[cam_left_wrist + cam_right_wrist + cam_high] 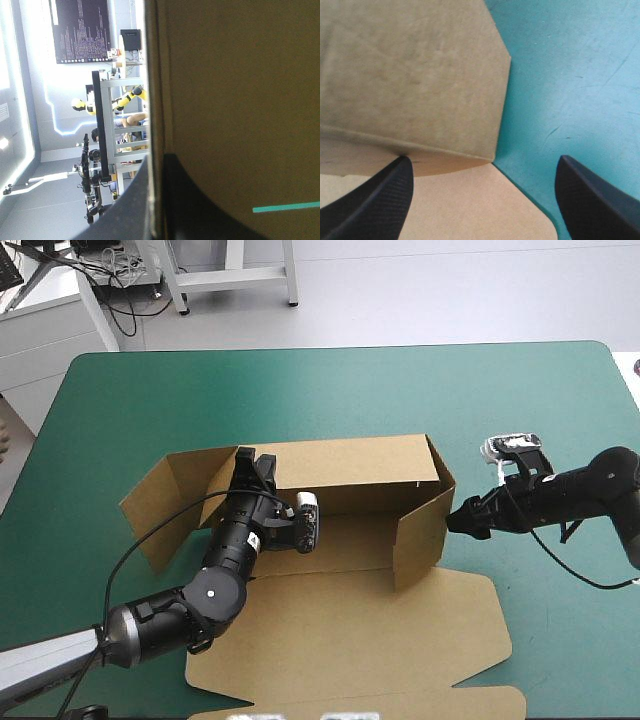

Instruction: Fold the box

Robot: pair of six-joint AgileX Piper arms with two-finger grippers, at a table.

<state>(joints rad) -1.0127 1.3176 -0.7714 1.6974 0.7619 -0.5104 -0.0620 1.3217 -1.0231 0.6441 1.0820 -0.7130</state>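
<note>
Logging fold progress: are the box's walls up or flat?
Partly up: on the box, the far and right walls stand, the left flap leans outward, and the lid lies flat.

Left arm [215, 590]: bent, reaching across the box's [350, 475] near-left side. Left gripper [252, 468]: clamped on its rear wall. Right arm [570, 490]: low, outstretched. Right gripper [458, 520]: fingers apart, just beside its right wall.

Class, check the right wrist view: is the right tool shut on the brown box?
No: the right tool is open, its black fingers standing wide apart, short of the raised wall of the box.
</note>
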